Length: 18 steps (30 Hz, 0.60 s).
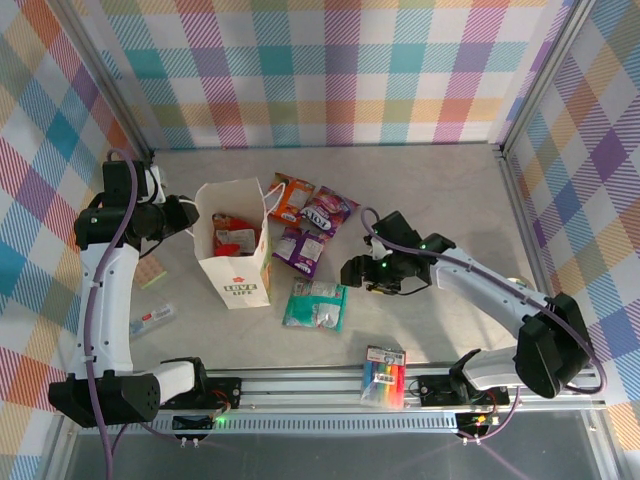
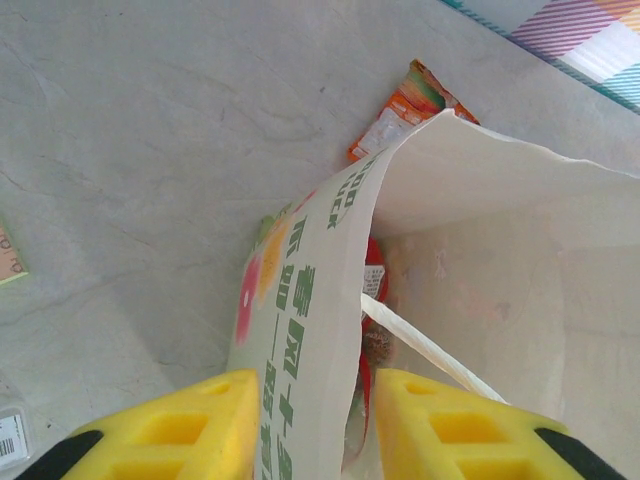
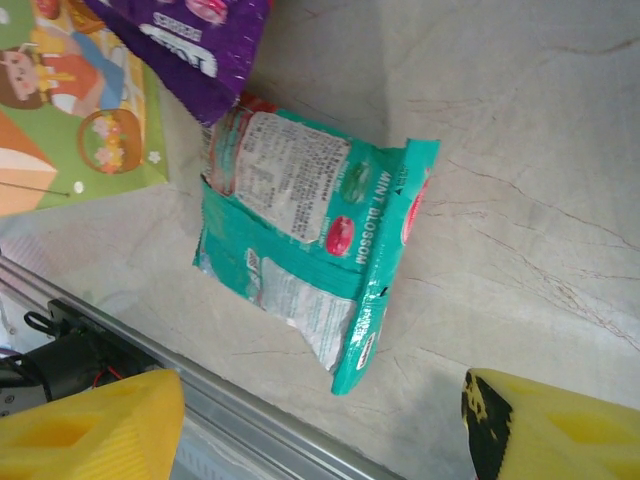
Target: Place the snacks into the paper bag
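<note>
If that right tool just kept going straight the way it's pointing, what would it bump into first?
Most likely the teal snack packet, lying flat on the table: in the wrist view it sits squarely ahead of the right tool.

I log: white paper bag [image 1: 232,270], upright, open, left of centre on the table [image 1: 430,190], red packet [image 1: 236,238] inside; orange packet [image 1: 291,198] and pink-purple packet [image 1: 329,208] flat behind its right side; small purple packet [image 1: 300,250] beside it; teal packet [image 1: 316,305] toward the near edge

We noted white paper bag [image 1: 215,282], red logo [image 1: 238,271]; red packet [image 1: 235,240]; teal packet [image 1: 315,305]; purple packet [image 1: 300,250]; orange packet [image 1: 290,198]; grey table [image 1: 450,200]; pastel plaid walls [image 1: 330,70].
</note>
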Tool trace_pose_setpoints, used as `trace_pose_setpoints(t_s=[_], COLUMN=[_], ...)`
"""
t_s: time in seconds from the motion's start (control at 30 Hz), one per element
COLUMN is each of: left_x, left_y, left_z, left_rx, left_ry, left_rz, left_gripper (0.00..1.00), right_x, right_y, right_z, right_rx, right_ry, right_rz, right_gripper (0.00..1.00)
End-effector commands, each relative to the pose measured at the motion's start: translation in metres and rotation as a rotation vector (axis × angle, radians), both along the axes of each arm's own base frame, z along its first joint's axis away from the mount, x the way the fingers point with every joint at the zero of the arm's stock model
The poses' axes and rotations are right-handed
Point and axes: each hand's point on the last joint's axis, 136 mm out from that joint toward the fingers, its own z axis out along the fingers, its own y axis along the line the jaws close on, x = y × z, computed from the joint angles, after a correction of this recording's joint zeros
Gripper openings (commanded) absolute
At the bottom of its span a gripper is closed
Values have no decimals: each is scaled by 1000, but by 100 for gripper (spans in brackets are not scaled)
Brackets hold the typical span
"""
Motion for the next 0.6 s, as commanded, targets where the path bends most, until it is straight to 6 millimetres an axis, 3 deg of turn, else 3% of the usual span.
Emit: trace_pose_setpoints(t_s=[0.0, 0.57], left_x=[-2, -6], left_y=[-6, -6], left_z=[5, -5], left_rx=[-5, -17], left_ry=[-31, -9], left_rz=[-25, -17], left_gripper=[36, 37], right_x=[4, -6], right_y=[8, 14], right_z=[-4, -46], right_rx=[48, 71], right_ry=[9, 98], right_rz=[-14, -16], right_gripper=[74, 76])
